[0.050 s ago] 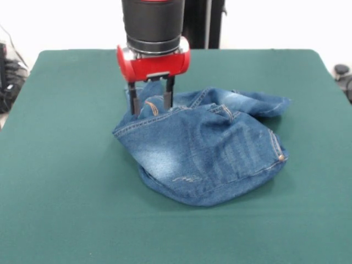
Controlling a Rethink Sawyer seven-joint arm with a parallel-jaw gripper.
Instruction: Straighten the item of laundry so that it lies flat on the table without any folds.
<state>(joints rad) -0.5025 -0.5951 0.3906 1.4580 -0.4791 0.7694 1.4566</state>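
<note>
While the jeans (206, 151) lie crumpled in a heap at the middle of the table (60, 181), their bulk spreads mostly across the frame, so the long axis of the bundle runs from centre-left toward the right and tilts slightly upward on that side. A narrow tongue of denim reaches out to the upper right of the heap and ends in a blunt tip. The broad rounded lower edge of the bundle bulges toward the bottom of the frame. Faded whitish patches show on the front fold, tan stitching traces the seams, and a copper rivet sits near the right edge of the pile. Several layers overlap, with a seamed edge crossing diagonally from left of centre up to the top of the heap.

The claw (151, 102) comes down from the top of the frame on a red and black arm and meets the upper left corner of the bundle. Its two dark fingers (169, 93) stand moderately apart, one on either side of a raised ridge of denim with tan stitching, and their tips press into the cloth. Whether they actually pinch the fabric cannot be told. Most of the jeans lie to the right of and below the claw.
</note>
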